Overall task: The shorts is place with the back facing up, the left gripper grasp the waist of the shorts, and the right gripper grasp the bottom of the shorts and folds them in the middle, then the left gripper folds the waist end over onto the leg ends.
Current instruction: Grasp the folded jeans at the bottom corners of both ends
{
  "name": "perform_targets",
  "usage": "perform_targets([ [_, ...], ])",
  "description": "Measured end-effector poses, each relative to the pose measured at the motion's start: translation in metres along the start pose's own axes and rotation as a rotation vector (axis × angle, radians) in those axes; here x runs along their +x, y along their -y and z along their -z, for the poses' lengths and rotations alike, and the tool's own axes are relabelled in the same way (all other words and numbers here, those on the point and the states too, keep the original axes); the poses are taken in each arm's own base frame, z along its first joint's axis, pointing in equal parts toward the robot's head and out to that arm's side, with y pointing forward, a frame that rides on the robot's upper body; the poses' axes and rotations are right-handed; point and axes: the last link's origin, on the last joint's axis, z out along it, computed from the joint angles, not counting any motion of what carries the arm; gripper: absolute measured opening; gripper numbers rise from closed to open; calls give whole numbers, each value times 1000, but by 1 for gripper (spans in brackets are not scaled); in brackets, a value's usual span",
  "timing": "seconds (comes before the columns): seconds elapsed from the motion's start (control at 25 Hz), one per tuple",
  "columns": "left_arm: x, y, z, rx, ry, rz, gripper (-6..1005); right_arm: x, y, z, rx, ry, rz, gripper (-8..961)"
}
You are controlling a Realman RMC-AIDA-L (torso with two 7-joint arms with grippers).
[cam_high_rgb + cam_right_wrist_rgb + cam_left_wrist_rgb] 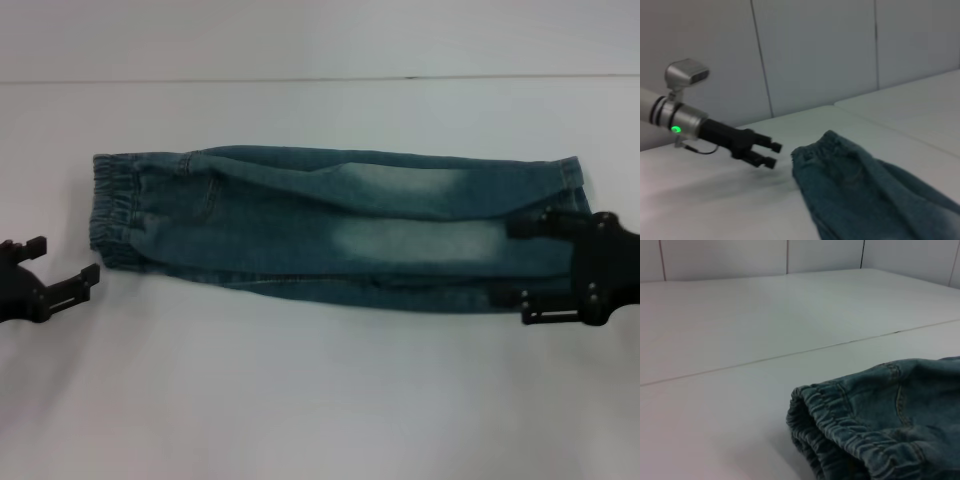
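Lying across the middle of the white table [300,400], the faded blue denim shorts with a gathered elastic waistband [330,232] are already doubled lengthwise, one leg stacked on the other. Long axis runs 9 o'clock to 3 o'clock in the head view: waistband at the 9 o'clock end, leg hems at the 3 o'clock end. Fold edge appears to sit along the 12 o'clock side, though the layers are hard to separate there.

Key relation for the coming move: the waistband lies at roughly 1–2 o'clock from the black left gripper [62,268], just beside it but apart, with a strip of bare table between fingertips and elastic. Left jaws are spread, pointing toward the waist corner nearest the robot. The right wrist view confirms this [769,154]: two fingers parted, short of the cloth edge. The left wrist view shows only the bunched waistband [840,435], none of that arm's own fingers.

The black right gripper [525,262] sits at the 3 o'clock end, over the leg hems. Its fingers are wide apart, one over the middle of the hems and one at the 6 o'clock edge, well above the denim; not pinching it, as far as I can judge.

Judgement: lengthwise fold done; next is the left gripper closing on the waist and carrying it toward 3 o'clock. Left arm is plainly the nearer one for this.

Brands, labels, writing: none legible on shorts, grippers or table. A green indicator light [675,129] glows on the left arm's wrist.
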Motion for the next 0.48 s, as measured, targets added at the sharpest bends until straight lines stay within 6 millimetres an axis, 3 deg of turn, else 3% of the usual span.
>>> perform_targets([
  [0.48, 8, -7, -31, -30, 13, -79, 829, 4, 0, -8, -14, -19, -23, 947],
])
